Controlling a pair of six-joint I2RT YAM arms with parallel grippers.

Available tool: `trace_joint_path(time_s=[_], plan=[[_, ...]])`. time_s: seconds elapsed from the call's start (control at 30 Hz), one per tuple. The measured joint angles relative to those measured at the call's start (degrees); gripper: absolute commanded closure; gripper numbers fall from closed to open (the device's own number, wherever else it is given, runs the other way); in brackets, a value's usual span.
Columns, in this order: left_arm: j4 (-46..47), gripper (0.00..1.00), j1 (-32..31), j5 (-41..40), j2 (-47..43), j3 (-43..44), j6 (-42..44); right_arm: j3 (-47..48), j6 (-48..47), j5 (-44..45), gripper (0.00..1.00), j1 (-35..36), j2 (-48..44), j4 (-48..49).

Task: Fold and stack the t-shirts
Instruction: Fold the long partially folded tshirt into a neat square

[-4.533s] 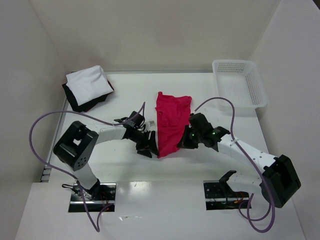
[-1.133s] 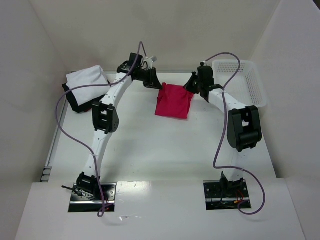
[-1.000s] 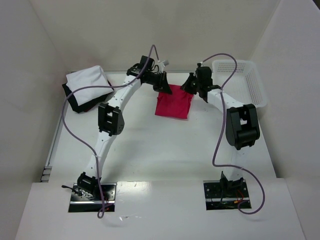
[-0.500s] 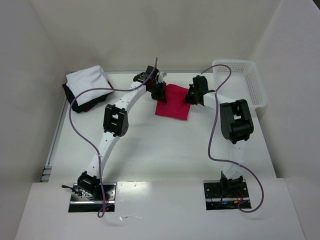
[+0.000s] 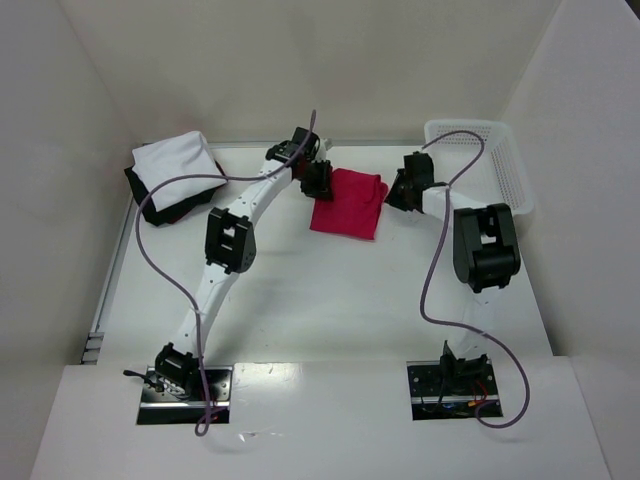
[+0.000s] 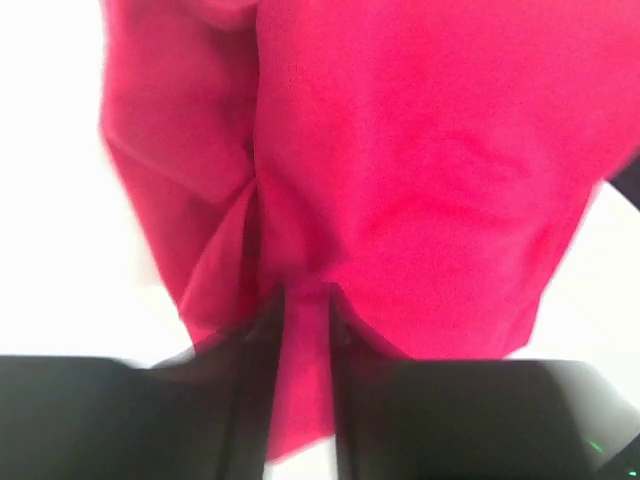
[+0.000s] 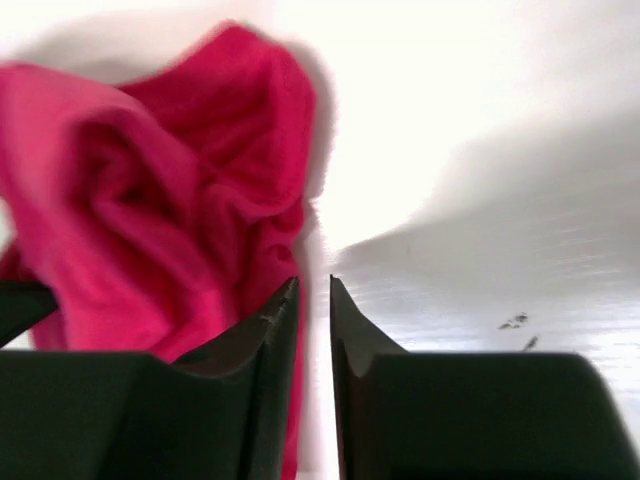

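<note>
Right claw [image 5: 394,192] backed off, ajar — left claw [image 5: 319,181] ajar at red t-shirt [image 5: 348,206] (basket [image 5: 457,126] beyond).

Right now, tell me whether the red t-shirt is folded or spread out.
Folded. The red t-shirt lies as a compact rectangle on the table, no sleeves spread out, with doubled layers visible in the wrist views.

At my left pincer [image 6: 305,300] the red t-shirt [image 6: 400,180] is blurred and runs off the top edge; a fold of it fills the gap between my fingers. Well left of that shirt, the white t-shirt [image 5: 178,165] hides most of the black t-shirt [image 5: 148,207].
</note>
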Motion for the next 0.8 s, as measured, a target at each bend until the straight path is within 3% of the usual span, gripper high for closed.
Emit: trace_joint_path(time_s=[0.03,0.1,0.13,0.2,0.27,0.37,0.6,0.8], plan=[[-0.17,0.51,0.07,-0.28,-0.74,-0.24,0.68,0.0,-0.22,-0.04,0.68,-0.09,-0.98,0.0],[-0.31,0.39,0.33,-1.03,-3.19,-1.62,1.38,0.02,-0.63,-0.42,0.58,-0.09,-3.5,0.04],[-0.13,0.26,0.52,-1.38,-4.66,-2.51,1.62,0.13,-0.92,-0.83,0.54,-0.07,-4.92,0.04],[1.77,0.17,1.11,-1.53,-8.98,-6.58,2.34,0.81,-1.38,-1.64,0.42,-0.07,-7.43,-0.2],[4.11,0.11,1.84,-1.11,-12.87,-10.58,2.8,1.95,-1.84,-2.62,0.38,-0.07,-9.11,-0.22],[10.62,0.11,3.32,1.62,-18.27,-19.61,2.56,2.49,-2.6,-3.82,0.3,-0.07,-10.93,-0.33],[25.05,0.11,7.93,9.03,-21.68,-42.93,-0.48,2.43,-3.28,-6.27,0.27,-0.07,-11.26,-3.13],[31.39,0.1,8.98,14.05,-21.24,-44.83,-2.51,1.9,-3.43,-7.8,0.26,-0.07,-11.58,-5.07]])
